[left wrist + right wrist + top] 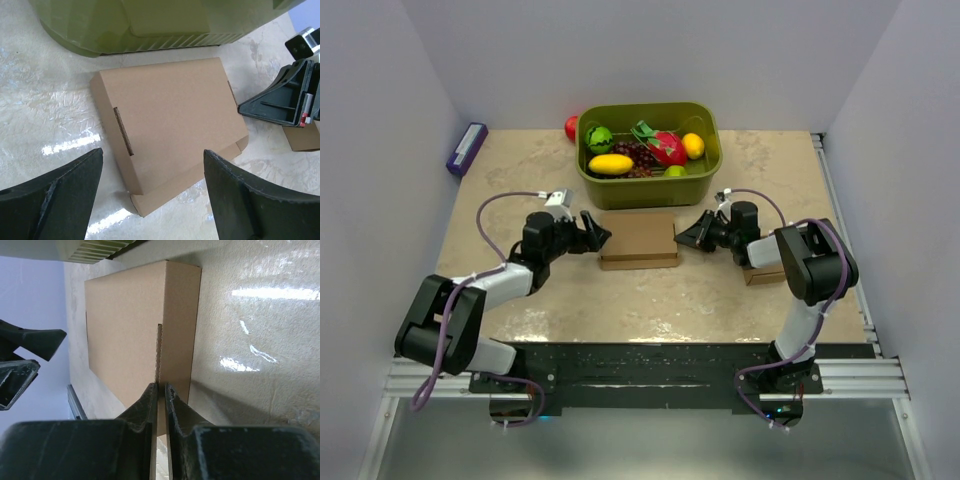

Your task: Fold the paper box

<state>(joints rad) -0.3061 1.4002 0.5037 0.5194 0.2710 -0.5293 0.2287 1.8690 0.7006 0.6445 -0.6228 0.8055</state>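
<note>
The left gripper (pixel 600 236) is held wide open at 9 o'clock of the paper box (pixel 640 238). Its two fingers are spread to either side of the box's end without any contact, so nothing is gripped by it. It is judged to be posed there so that the box can be braced or a panel caught when the fold is made. The right gripper (pixel 160 386) is set opposite, at 3 o'clock of the box, with its jaws drawn almost together and only a sliver left between them. Its tips are seen touching the end of the box, just where a slit with a raw corrugated edge is cut into the top panel. Whether that thin edge is actually nipped cannot be told. A tab or flap there is probably being aimed at. The box itself is laid flat on the table (pixel 720 300), midway between the two arms, with its panels already closed into a shallow slab and a lip showing along its near edge. A small cardboard piece (pixel 762 274) is partly hidden beneath the right arm, at about 4 o'clock of the box. Farther off, at 12 o'clock and just beside the box, a green bin (pixel 650 192) of toy fruit is placed, and a purple object (pixel 467 148) is left at 10 o'clock by the wall.
</note>
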